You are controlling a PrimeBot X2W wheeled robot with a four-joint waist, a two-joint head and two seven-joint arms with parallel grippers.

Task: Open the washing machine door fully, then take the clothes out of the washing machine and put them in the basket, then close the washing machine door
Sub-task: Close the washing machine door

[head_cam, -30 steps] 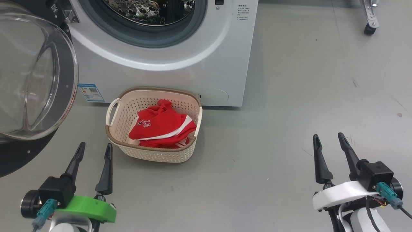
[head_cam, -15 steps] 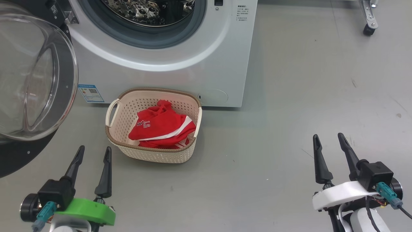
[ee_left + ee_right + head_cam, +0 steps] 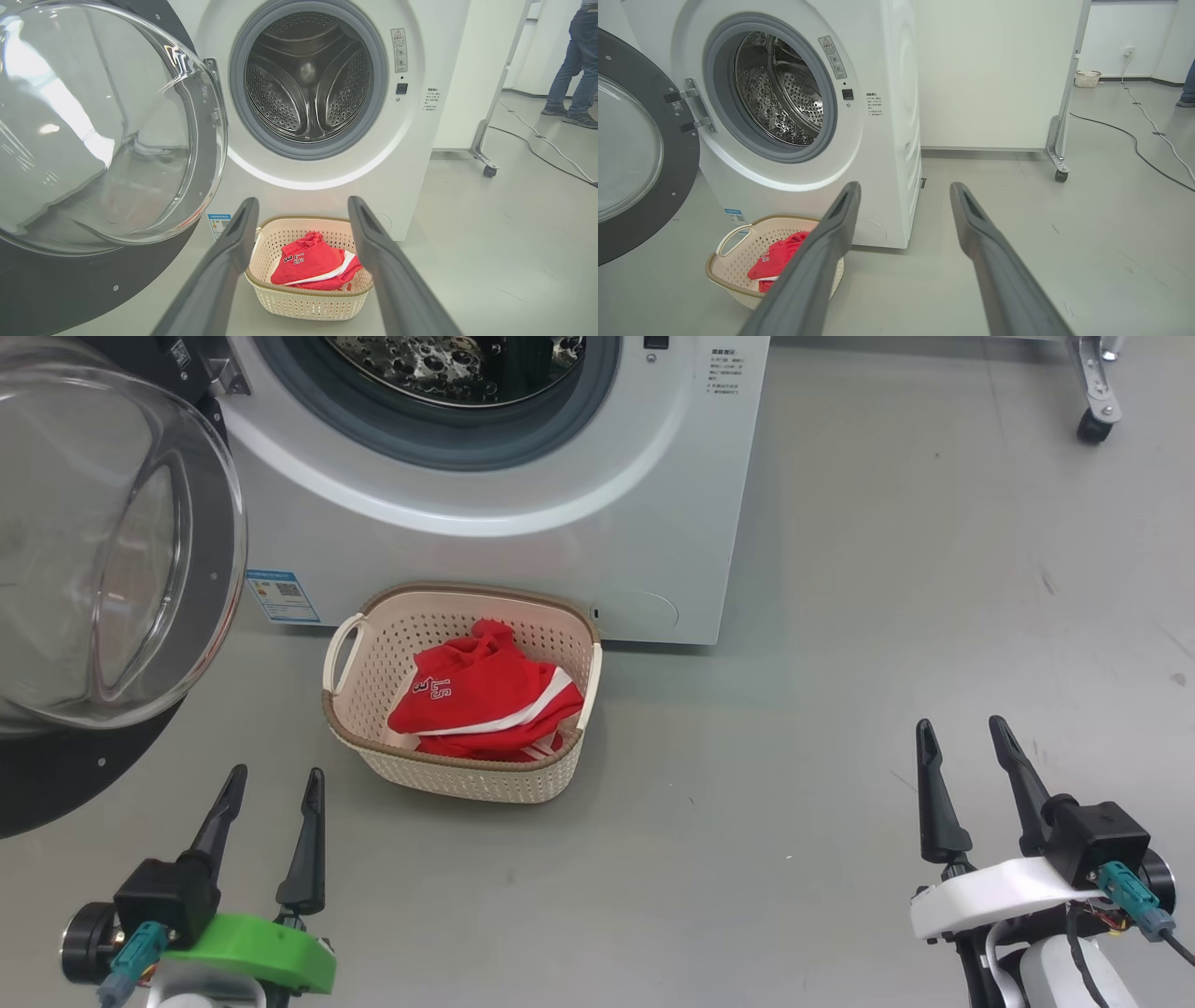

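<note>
Where the left end effector stands: low at the near left, fingers spread, nothing between them, near the basket but not touching it.
Right end effector: fingers spread, empty, over bare floor, well apart from the basket.
Clothes: red bundle with white trim, lying inside the basket.
Basket position: on the floor, just in front of the washing machine.
Drum: no cloth visible in the part shown.
Door: stands wide open at the left.
Done, as judged: door opening and unloading.
Remaining: closing the door.
Hard to tell: the drum's lowest front part, hidden behind the grey seal; the door's outer edge, cut off at the frame edge.
</note>
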